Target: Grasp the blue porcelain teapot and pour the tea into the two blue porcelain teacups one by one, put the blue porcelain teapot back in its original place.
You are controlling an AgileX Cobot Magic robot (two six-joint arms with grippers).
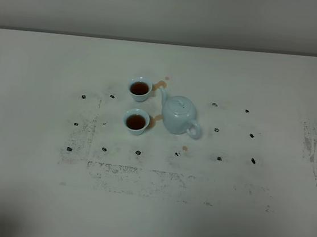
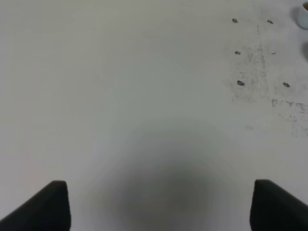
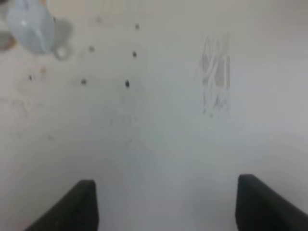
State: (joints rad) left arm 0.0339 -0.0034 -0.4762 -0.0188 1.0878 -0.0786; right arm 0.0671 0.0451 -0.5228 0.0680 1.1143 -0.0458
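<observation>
- Fingers first: both grippers hang above bare desk with nothing between them. The right gripper [image 3: 166,204] has its two dark fingers [image 3: 72,207] spread wide, and the left gripper [image 2: 159,204] shows its fingers [image 2: 48,207] spread just as wide. Neither appears in the high view, so both arms sit well back from the tea set.
- Desk [image 1: 24,195]: a pale, scuffed top with small dark marks dotted around the middle, and a worn grey patch toward the right side.
- Blue porcelain teapot [image 1: 179,114]: stands upright near the middle of the desk, lid on, spout aimed up-left toward the cups and loop handle toward the lower right, the right arm's side. The right wrist view catches it well apart from the fingers, handle turned their way. By that, the right arm looks the nearer one.
- Two blue porcelain teacups: the farther cup [image 1: 140,88] and the nearer cup [image 1: 137,121] stand just left of the teapot, one behind the other, both holding dark tea. Pouring looks done and the pot set down.
- Small brownish spots lie beside the spout, probably spilt tea, though the view is too soft to be sure.
</observation>
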